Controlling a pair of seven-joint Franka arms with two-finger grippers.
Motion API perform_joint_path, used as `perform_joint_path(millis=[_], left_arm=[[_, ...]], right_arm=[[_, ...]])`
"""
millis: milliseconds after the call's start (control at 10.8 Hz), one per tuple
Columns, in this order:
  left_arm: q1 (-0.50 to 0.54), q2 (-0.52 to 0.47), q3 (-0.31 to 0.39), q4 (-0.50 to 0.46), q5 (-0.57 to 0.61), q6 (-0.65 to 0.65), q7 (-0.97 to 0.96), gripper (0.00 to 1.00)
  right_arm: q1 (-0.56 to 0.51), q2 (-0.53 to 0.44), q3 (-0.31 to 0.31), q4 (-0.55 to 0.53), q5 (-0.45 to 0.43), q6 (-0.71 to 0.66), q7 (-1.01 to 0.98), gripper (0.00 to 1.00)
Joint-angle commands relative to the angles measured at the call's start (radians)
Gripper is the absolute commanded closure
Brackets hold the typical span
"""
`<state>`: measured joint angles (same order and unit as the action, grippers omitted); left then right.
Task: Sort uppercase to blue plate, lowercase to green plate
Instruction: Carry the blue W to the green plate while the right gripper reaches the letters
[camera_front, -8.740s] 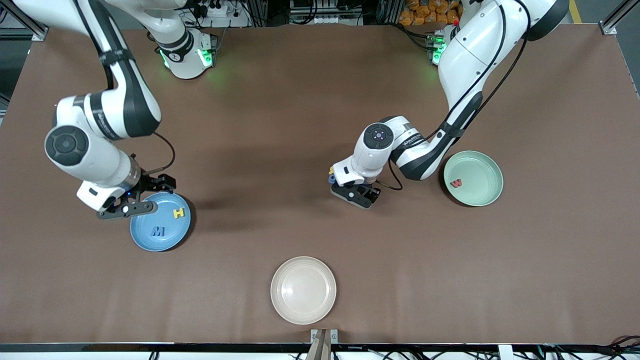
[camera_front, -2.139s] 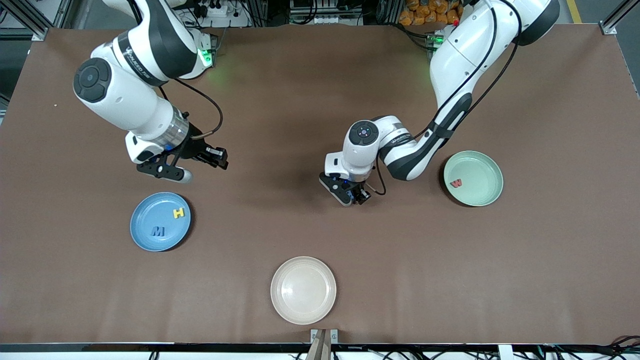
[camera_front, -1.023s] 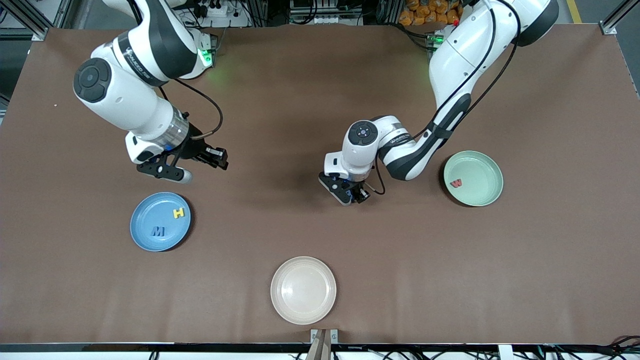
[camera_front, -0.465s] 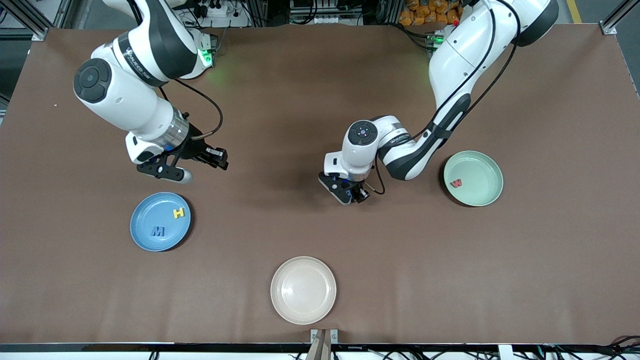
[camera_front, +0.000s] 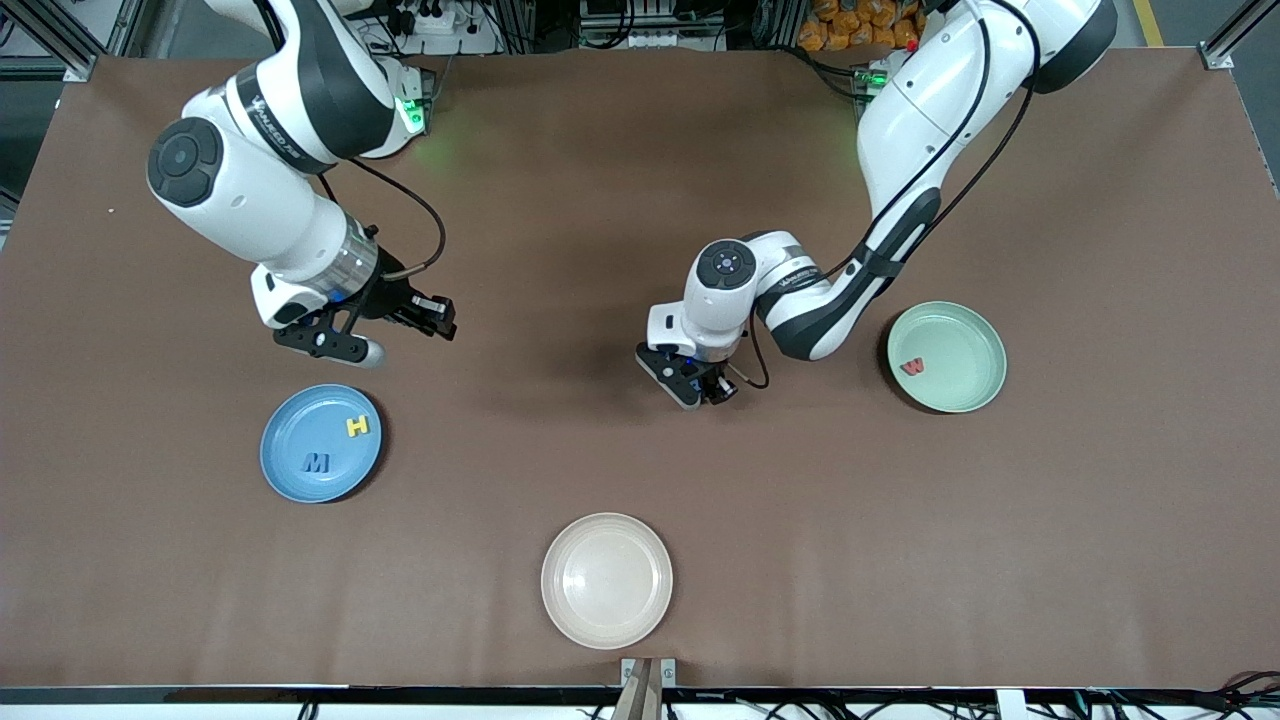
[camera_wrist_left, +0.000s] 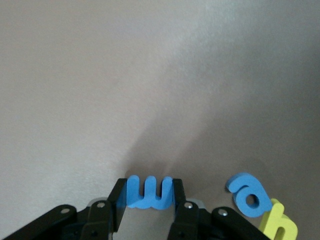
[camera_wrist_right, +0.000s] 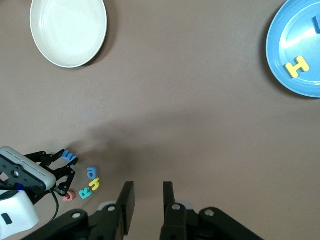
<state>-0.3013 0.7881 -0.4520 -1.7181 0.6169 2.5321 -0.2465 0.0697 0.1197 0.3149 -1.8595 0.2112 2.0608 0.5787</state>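
Near mid-desk (camera_front: 560, 250) your left end effector (camera_wrist_left: 148, 210) clamps a blue lowercase letter (camera_wrist_left: 149, 192) bound for the green plate (camera_front: 990, 340), while your right end effector (camera_wrist_right: 146, 200) waits, fingers partly open and empty.

Left pincer (camera_front: 697, 385) low at table centre, fingers closing. Right pincer (camera_wrist_right: 146, 201) raised, waiting, fingers partly open, empty.

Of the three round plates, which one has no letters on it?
The cream-white plate, nearest the front camera. The blue plate holds two letters, the mint-green plate holds one.
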Motion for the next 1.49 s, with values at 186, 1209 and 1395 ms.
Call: perform_joint_path(millis=[186,1209,1395], left_arm=[[0.001,0.011,0.004,0.005,0.009,0.025,-0.016,0.73],[0.319,-0.272,-0.05,-0.011,-0.123,-0.594,0.205,1.0],[0.46,-0.293,-0.051,-0.044,-0.158,-0.615,0.239,1.0]], right_arm=[[-0.002,0.006,0.003,0.014,0.008,0.001,0.012,0.69],[0.129,0.11,0.019,0.049,-0.002,0.106,0.208,0.69],[0.16,0.182,0.088,0.051,-0.057,0.211,0.341,0.69]])
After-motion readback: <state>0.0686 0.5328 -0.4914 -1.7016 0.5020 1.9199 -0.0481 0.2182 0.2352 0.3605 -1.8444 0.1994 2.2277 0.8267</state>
